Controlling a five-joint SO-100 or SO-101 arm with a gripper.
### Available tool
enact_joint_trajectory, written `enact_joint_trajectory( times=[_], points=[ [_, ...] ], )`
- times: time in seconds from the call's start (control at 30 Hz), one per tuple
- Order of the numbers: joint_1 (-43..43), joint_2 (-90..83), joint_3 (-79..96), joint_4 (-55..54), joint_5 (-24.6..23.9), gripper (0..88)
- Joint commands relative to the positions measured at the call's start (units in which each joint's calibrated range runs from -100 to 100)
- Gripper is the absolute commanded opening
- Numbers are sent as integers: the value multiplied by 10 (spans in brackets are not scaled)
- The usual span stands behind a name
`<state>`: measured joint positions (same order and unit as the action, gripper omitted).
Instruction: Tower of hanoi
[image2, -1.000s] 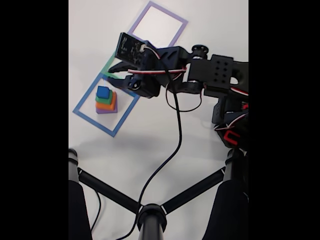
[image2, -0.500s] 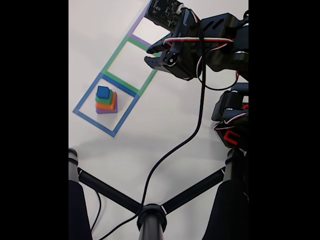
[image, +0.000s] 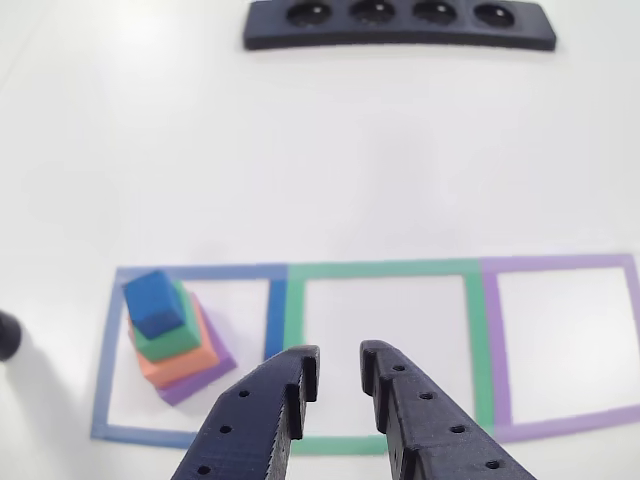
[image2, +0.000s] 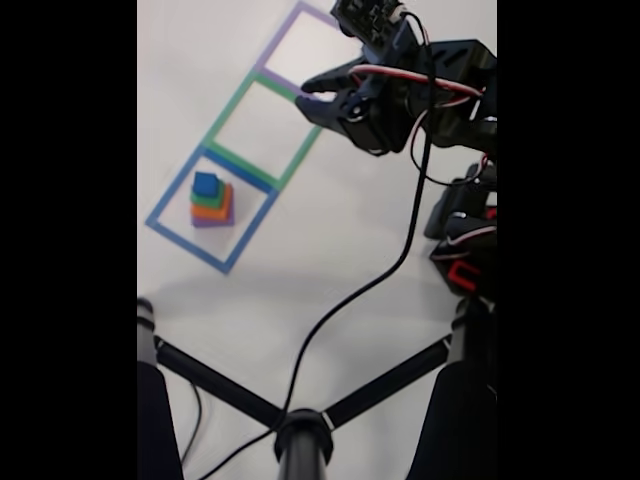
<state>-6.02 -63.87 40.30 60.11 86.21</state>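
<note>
Four stacked foam blocks (image: 170, 335) sit in the blue taped square (image: 105, 370); the other view alone shows the black hand (image: 338, 368) slightly parted, empty.

This looks like a lab or hobby robotics bench rather than a home. A plain white table (image: 420, 150) carries three taped squares in a row — blue (image: 108, 350), green (image: 380, 268) and purple (image: 560, 264) — laid out as marked stations. Near the table's far edge in the other view lies a dark power strip (image: 400, 35) with four round sockets. In the fixed view a black stand with splayed legs (image2: 300, 425) rises at the near edge, and loose servo cabling (image2: 400, 250) hangs off the black 3D-printed arm (image2: 440, 90).
</note>
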Motion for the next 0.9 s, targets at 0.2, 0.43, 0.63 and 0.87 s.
enact_joint_trajectory(
  times=[0.2,0.43,0.63,0.87],
  points=[
    [32,-148,205,-130,-213,0],
    [44,-236,317,-191,-393,0],
    [51,-296,400,-224,-630,0],
    [55,-334,453,-224,-1044,0]
  ],
)
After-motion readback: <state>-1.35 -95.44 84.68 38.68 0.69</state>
